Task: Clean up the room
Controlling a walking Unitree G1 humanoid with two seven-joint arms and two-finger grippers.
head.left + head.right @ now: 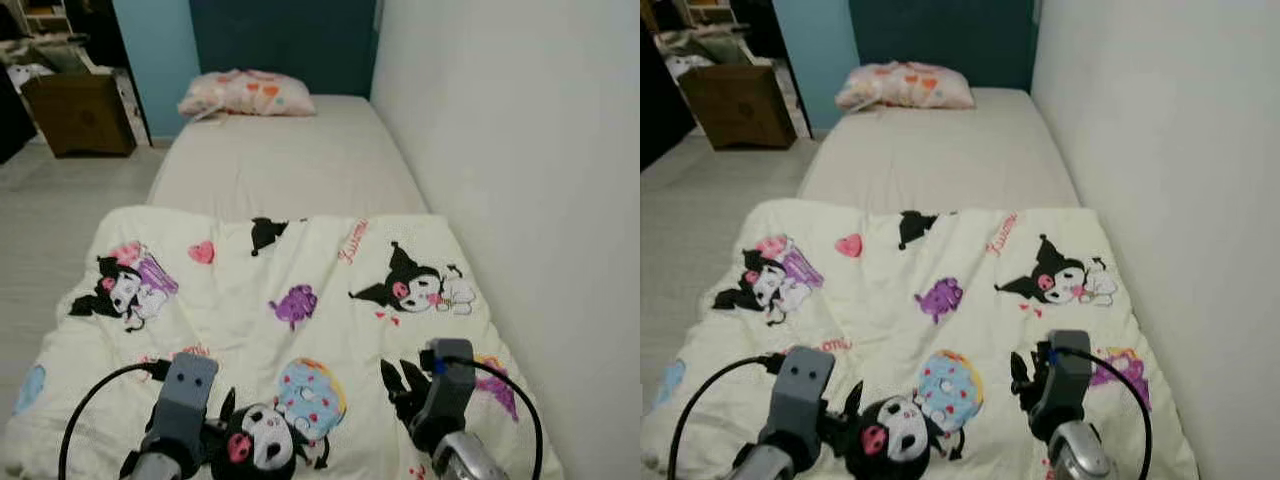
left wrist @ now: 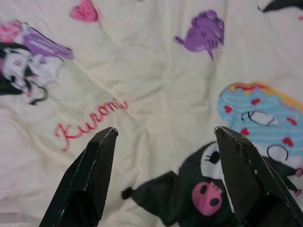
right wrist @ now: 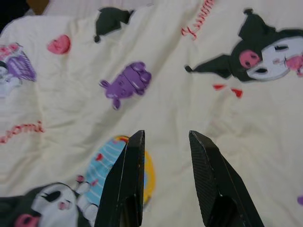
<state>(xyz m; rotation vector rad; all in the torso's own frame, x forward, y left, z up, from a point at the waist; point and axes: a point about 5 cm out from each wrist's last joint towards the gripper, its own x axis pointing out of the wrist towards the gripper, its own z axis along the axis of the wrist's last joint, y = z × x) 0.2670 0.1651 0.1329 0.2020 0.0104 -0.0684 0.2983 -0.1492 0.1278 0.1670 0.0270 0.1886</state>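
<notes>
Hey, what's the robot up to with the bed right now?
The robot stands at the foot of a bed, both arms held over a cream cartoon-print blanket spread across the near half. The left gripper and right gripper are open above the fabric, holding nothing. A pillow lies at the far end, on bare mattress.

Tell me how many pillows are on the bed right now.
1. The pillow lies at the far head end of the bed, on the bare mattress beyond the printed blanket. Another could be hidden under the blanket; I cannot tell.
</notes>
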